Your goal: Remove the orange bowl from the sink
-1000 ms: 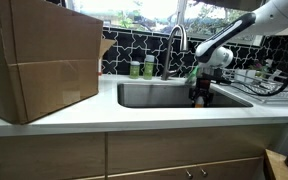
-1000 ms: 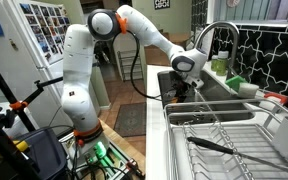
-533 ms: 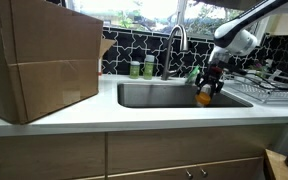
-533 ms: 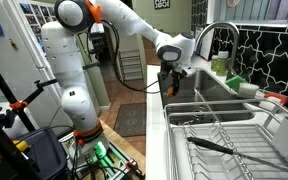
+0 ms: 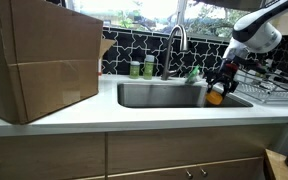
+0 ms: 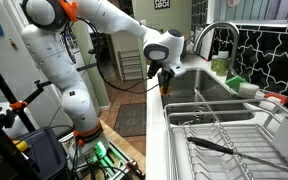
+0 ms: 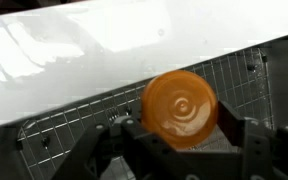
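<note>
Beside the faucet, the stainless steel sink (image 5: 154, 96) shows a wire grid in the visible part of its basin. Next to it, the wire dish rack (image 6: 199, 125) holds a dark utensil (image 6: 212, 146). The small round orange bowl (image 7: 180, 105) hangs over the basin, clamped in the black gripper (image 7: 181, 145). It would be best lowered level and slowly before release.

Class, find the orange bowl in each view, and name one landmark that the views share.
Exterior view: orange bowl held in the gripper, over the right part of the sink.
Exterior view: orange bowl held in the gripper.
Wrist view: orange bowl, centre frame.
Shared landmark: sink.
</note>
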`<state>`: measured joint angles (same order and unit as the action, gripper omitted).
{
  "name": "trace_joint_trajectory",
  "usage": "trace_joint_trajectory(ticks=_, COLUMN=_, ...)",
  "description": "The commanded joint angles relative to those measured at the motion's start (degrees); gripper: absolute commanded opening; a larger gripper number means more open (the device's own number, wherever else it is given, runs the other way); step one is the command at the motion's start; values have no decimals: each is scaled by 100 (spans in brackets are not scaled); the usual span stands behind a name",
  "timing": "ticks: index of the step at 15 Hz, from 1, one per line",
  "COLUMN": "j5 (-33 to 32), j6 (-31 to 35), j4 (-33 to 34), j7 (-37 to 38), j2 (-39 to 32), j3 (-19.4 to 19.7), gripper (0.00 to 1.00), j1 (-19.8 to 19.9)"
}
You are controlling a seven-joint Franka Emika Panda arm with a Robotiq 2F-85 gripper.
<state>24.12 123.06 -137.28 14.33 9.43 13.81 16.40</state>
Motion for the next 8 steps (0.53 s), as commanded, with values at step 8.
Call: trace_joint_trajectory(ticks=8, j5=249, j6=-828, j4=-202, j7=182, j2=-37, j3=411, gripper=49, j1=151)
